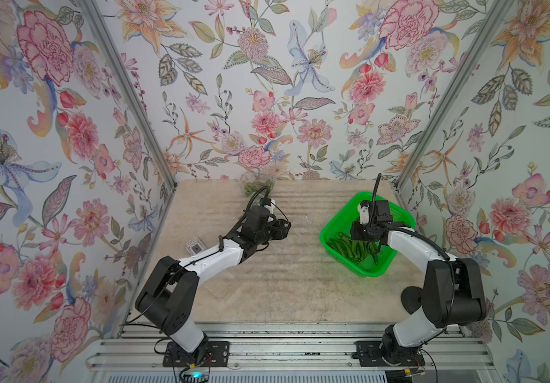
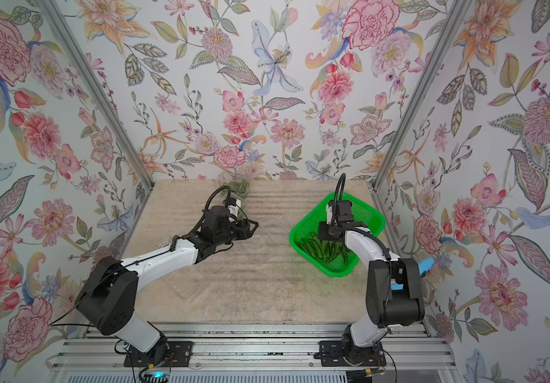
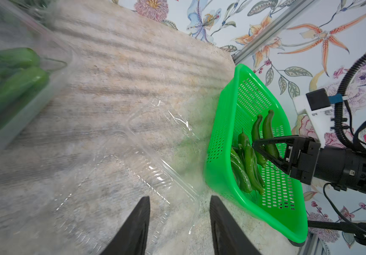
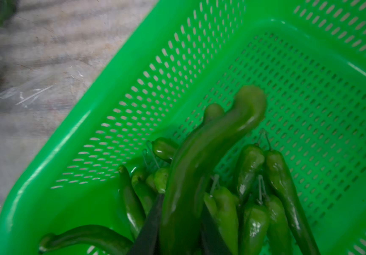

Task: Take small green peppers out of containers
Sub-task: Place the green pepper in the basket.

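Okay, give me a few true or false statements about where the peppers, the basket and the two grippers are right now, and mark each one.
1. The green basket holds several peppers. True.
2. The left gripper holds a pepper. False: its fingers stand apart with nothing between them.
3. A pepper lies between the fingers of the right gripper, above the basket. True.
4. The clear container in front of the left gripper is full of peppers. False: it lies open and empty on the table.
5. The basket sits nearer the left gripper. False: the right gripper hangs over it.
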Available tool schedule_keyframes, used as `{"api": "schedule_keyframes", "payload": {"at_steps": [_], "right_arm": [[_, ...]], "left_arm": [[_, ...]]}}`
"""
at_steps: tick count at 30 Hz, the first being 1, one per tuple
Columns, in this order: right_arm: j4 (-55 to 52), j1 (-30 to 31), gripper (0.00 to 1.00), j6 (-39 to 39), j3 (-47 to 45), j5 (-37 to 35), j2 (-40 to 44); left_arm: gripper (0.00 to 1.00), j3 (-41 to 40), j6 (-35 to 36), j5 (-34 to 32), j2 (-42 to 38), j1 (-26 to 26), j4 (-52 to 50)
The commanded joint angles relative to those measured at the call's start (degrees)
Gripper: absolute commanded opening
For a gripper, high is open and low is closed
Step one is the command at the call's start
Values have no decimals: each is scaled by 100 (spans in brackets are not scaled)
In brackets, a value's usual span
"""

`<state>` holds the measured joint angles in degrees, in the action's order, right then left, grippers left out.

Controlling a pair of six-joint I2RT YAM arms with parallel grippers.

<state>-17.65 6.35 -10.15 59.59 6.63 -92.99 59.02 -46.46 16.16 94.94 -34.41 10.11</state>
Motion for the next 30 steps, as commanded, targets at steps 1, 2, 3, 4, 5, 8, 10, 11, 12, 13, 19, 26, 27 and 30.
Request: {"api": "schedule_keyframes", "payload": {"at_steps": [1, 2, 3, 4, 5, 8, 10, 11, 12, 13, 19, 26, 27, 30], "right_arm": [[333, -2, 47, -58, -52, 112, -127], [323, 11, 52, -37, -47, 84, -102], [312, 28, 54, -3, -45, 82, -54], [291, 54, 57, 21, -28, 40, 24], [263, 104, 58, 51, -10, -20, 126], [151, 360, 61, 187, 100, -177, 368], [106, 638, 60, 228, 194, -191, 451], [80, 830, 59, 218, 263, -142, 457], [55, 1010, 58, 179, 322, -70, 442], [64, 1233, 56, 142, 410, 80, 395], [-32, 2536, 49, -147, 1159, 420, -398], [-560, 3038, 45, -253, 2365, 518, -1835], [-662, 3199, 45, -263, 2547, 507, -2061], [-853, 3217, 44, -237, 2954, 323, -2581]], "left_arm": [[47, 197, 31, 120, 209, -68, -14], [47, 189, 45, 86, 189, -65, -27], [47, 188, 88, 23, 143, -56, -80], [47, 195, 167, -62, 79, -43, -181], [47, 196, 230, -141, 8, -10, -274], [49, 134, 331, -230, -234, 193, -477], [49, 12, 363, -263, -437, 400, -549], [50, -91, 350, -284, -483, 556, -591], [50, -175, 344, -289, -718, 704, -621], [50, -304, 315, -265, -829, 888, -624], [53, -698, 436, -233, -1257, 1926, -684], [54, -691, 552, -37, -989, 2809, -318], [54, -691, 528, 44, -875, 2929, -193], [54, -640, 458, 327, -584, 3210, 178]]}}
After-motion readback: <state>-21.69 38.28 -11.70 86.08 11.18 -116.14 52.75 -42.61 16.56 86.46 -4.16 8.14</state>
